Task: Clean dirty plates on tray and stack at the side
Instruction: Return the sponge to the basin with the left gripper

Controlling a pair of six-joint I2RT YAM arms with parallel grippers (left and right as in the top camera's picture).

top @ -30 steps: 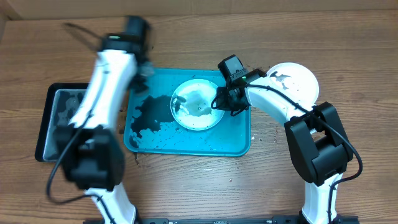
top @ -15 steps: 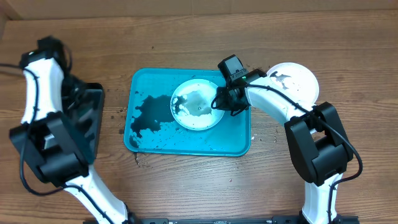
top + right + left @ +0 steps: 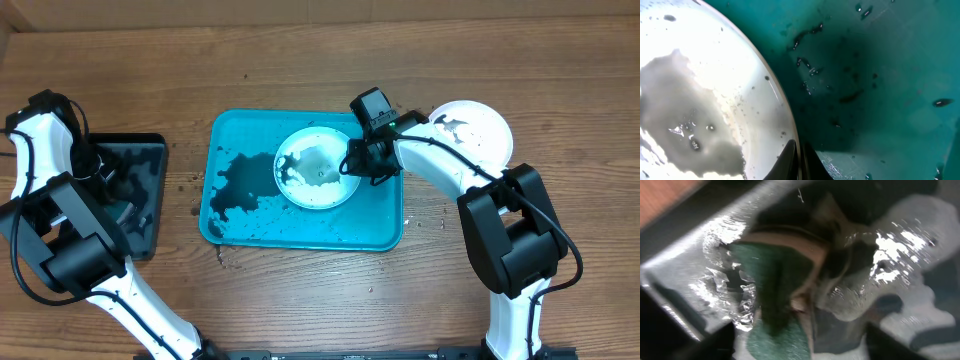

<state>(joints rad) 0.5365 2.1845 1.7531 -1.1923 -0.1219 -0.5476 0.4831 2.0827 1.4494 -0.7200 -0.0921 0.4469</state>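
Black tray (image 3: 152, 165) (left gripper (image 3: 100, 178) newly above)

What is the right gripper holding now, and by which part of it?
The right gripper holds the plate that lies on the blue tray. Its fingers are pinched on the plate's right rim, the edge nearest that arm.

Left wrist view blurred, with wet glare.
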